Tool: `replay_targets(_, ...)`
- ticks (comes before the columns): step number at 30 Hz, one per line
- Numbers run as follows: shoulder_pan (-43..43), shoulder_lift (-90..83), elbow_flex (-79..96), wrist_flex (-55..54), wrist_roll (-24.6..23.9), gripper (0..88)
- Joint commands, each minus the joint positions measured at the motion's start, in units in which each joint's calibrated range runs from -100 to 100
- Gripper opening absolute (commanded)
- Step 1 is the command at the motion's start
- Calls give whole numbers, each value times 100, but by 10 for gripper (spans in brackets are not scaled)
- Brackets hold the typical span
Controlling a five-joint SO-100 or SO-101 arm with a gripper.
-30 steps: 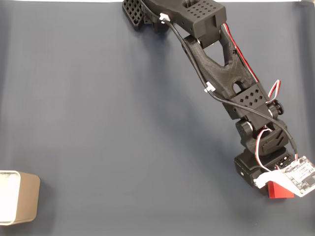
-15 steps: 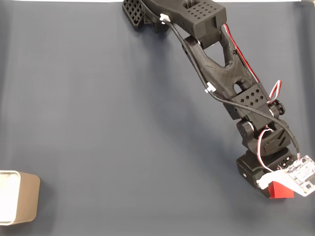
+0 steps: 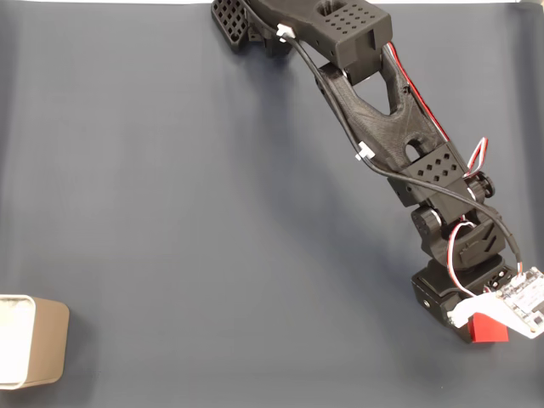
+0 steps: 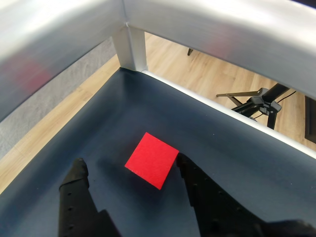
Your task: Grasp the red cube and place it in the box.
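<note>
The red cube (image 4: 151, 160) lies on the dark blue mat between my two black fingers, its top face showing in the wrist view. My gripper (image 4: 131, 165) is open; the right finger tip sits close to the cube's right edge, the left finger stands apart from it. In the fixed view the cube (image 3: 487, 328) peeks out at the lower right under the wrist camera board, with the gripper (image 3: 480, 327) over it and its jaws hidden. The beige box (image 3: 32, 340) with a white inside sits at the far lower left edge.
The black arm (image 3: 382, 127) reaches diagonally from the top middle to the lower right of the fixed view. In the wrist view a metal frame rail (image 4: 133, 47) and the table's edge (image 4: 217, 106) run just beyond the cube, with wooden floor behind.
The wrist has shifted slightly down and to the right over the cube. Cube and box have stayed in place.
</note>
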Motion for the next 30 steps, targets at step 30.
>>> replay_targets(30,-238,-85,-371,-102,-5,411)
